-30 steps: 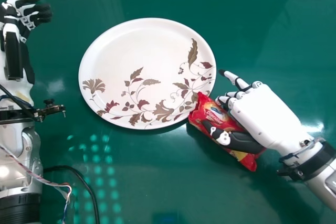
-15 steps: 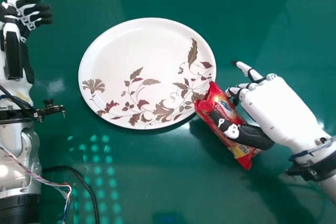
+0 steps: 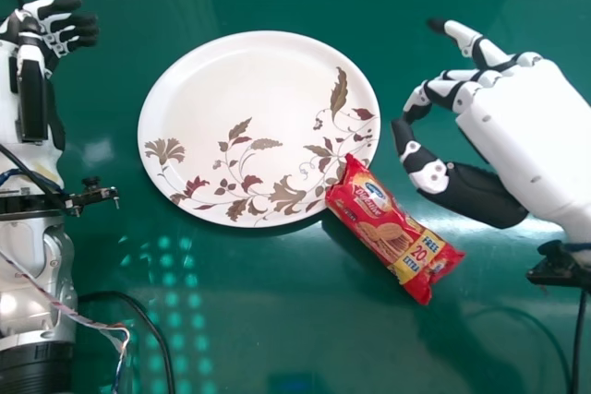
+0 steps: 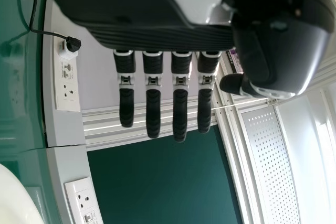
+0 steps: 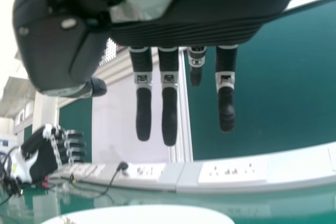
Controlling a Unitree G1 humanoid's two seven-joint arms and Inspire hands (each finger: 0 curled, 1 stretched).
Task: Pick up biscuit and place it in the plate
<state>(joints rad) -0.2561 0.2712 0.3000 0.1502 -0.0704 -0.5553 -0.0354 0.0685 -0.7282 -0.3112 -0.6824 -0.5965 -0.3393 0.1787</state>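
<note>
The red biscuit packet (image 3: pixel 392 232) lies slanted in the head view, its upper left end touching or just over the lower right rim of the white floral plate (image 3: pixel 249 71), the rest on the table. My right hand (image 3: pixel 531 122) is up and to the right of the packet, not touching it, its fingers relaxed and holding nothing. In the right wrist view, that hand (image 5: pixel 169 98) hangs above the plate's edge (image 5: pixel 142 216). My left hand (image 3: pixel 55 25) stays idle at the far left, fingers extended and empty.
The green table (image 3: pixel 277 320) surrounds the plate. A black cable (image 3: pixel 138 306) lies at the lower left beside my left forearm. In the left wrist view, wall sockets (image 4: pixel 66 77) line the table's far edge.
My right hand has let go of the packet and moved up and to the right. The packet has shifted slightly down and left and now rests tilted by the plate. My left hand barely moved.
</note>
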